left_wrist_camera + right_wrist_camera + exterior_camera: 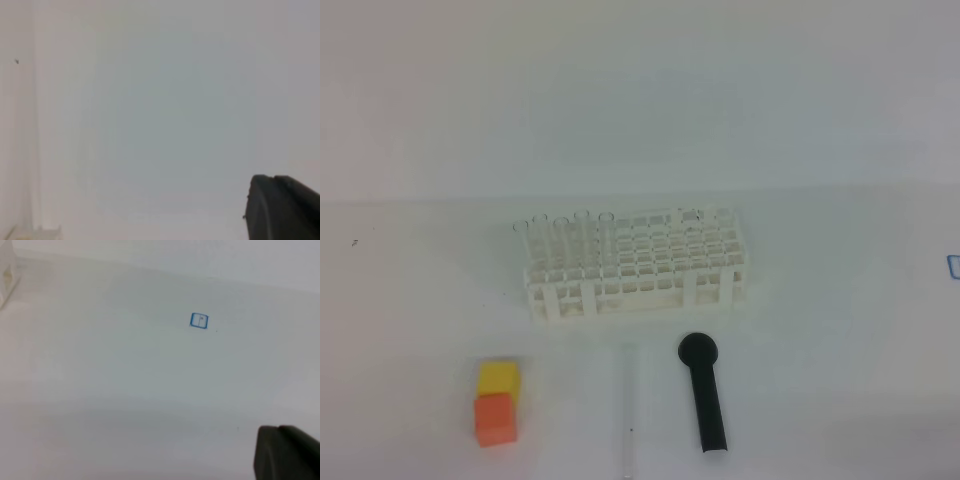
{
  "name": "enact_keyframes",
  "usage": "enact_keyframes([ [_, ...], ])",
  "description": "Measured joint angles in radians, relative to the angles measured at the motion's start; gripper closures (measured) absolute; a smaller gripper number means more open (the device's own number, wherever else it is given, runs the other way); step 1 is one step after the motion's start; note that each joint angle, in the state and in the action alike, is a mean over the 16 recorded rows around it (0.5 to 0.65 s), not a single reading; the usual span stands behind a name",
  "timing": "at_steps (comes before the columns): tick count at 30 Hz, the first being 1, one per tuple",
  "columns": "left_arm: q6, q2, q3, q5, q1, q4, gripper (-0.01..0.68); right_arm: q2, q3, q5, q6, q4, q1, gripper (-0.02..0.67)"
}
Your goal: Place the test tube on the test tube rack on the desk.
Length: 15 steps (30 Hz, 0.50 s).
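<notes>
A clear test tube [628,410] lies flat on the white desk [840,400], pointing front to back, in front of the white test tube rack [638,270]. Several other clear tubes [582,238] stand upright in the rack's left end. Neither gripper shows in the exterior high view. In the left wrist view only one dark finger [282,207] shows at the lower right corner, over bare desk. In the right wrist view only one dark finger [285,452] shows at the lower right corner, also over bare desk. Neither view shows the jaws' spacing.
A black round-headed tool [705,395] lies just right of the loose tube. A yellow block [499,378] and an orange block [495,418] sit together at the front left. A small blue square mark [199,320] is on the desk at the right edge [954,265].
</notes>
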Motion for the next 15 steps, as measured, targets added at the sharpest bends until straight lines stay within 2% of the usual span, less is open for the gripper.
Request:
enact_keyframes([
  [4,0.067,0.000,-0.006,0.007,0.000,0.021,0.674,0.000,0.000,0.000,0.000,0.000,0.000,0.650],
  [15,0.250,0.000,-0.030,0.192,0.000,0.080,0.674,0.000,0.000,0.001,0.000,0.000,0.000,0.650],
])
